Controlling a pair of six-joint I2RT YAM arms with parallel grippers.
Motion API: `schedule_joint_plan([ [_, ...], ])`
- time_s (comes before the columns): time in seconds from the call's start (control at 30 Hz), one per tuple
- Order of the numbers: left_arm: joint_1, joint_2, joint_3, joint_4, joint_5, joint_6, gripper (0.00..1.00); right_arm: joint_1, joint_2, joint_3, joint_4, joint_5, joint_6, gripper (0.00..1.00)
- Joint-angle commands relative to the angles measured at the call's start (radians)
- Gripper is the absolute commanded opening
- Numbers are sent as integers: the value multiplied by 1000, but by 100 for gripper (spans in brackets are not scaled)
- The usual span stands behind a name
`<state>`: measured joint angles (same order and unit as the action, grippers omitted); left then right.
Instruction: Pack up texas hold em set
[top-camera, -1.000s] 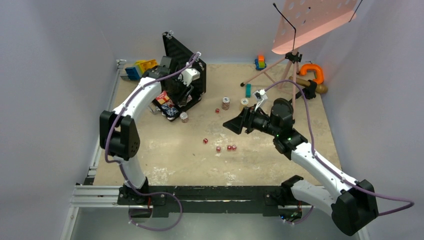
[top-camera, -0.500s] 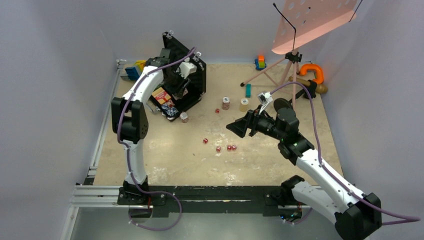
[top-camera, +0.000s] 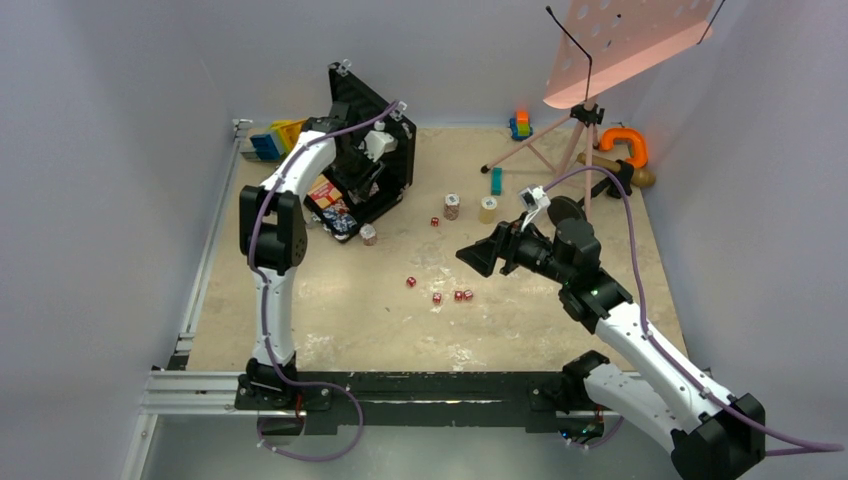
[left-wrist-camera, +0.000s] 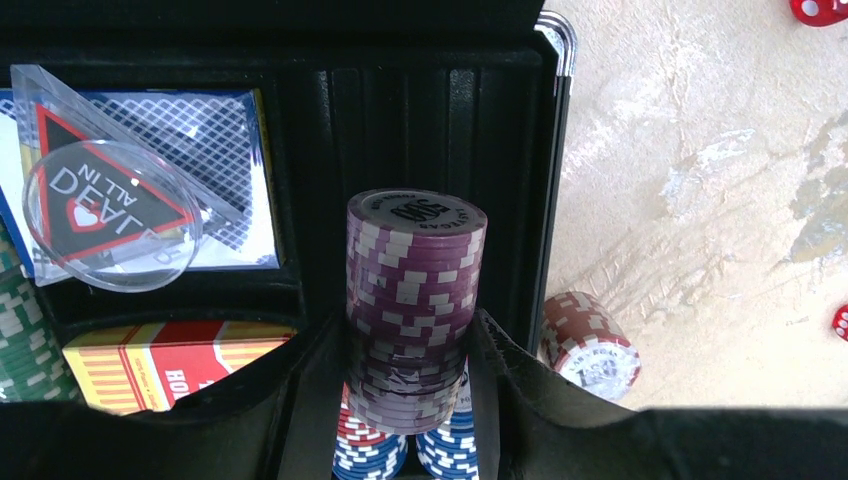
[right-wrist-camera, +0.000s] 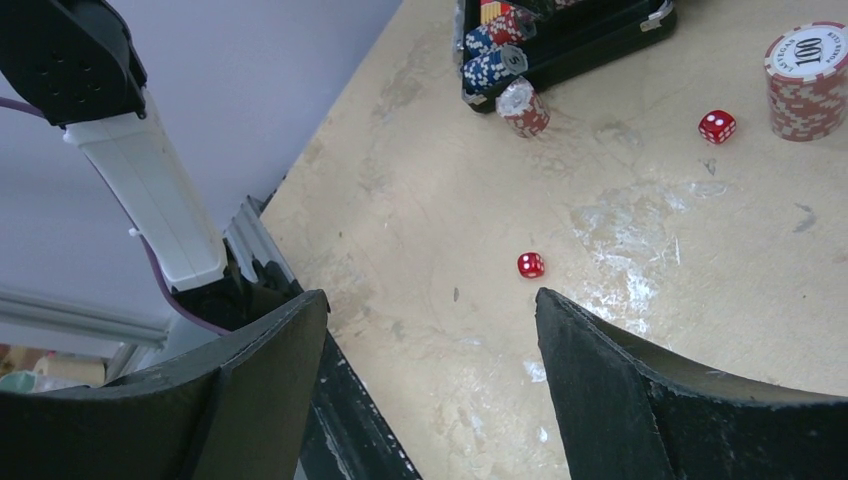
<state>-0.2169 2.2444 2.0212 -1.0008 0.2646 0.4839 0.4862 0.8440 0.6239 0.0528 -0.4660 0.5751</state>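
Observation:
The black briefcase (top-camera: 385, 165) stands open at the back left. My left gripper (left-wrist-camera: 412, 345) is over it, shut on a purple chip stack (left-wrist-camera: 415, 290), above blue chip stacks (left-wrist-camera: 440, 455) in the case. An orange-red card box (left-wrist-camera: 150, 365) and a clear dealer disc (left-wrist-camera: 110, 215) lie in the case. A red-white chip stack (left-wrist-camera: 590, 340) stands upright just outside the case. Several red dice (top-camera: 437, 297) lie mid-table; two chip stacks (top-camera: 452, 206) stand behind them. My right gripper (right-wrist-camera: 430, 360) is open and empty, raised above the table, with a die (right-wrist-camera: 530, 265) beyond it.
A pink music stand (top-camera: 620, 40) on a tripod is at the back right, with an orange clamp (top-camera: 625, 145) beside it. Blue and yellow toy blocks (top-camera: 275, 138) sit left of the case. A teal block (top-camera: 496, 180) lies near the tripod.
My left arm has swung further back, its gripper staying over the briefcase. My right gripper has drifted slightly to the right and stayed open.

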Motion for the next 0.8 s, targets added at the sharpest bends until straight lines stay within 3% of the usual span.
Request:
schedule_joint_plan([
  [0.0,7,16,67,22,-2,28,0,2,-7,-3,-3,10,-14,80],
  [0.47,31,31,39,46,-36,18,0,3,-15,-14,-1,20,-12,80],
  [0.77,33,39,31,52,-54,3,13,3,-19,-19,-3,22,-11,80],
])
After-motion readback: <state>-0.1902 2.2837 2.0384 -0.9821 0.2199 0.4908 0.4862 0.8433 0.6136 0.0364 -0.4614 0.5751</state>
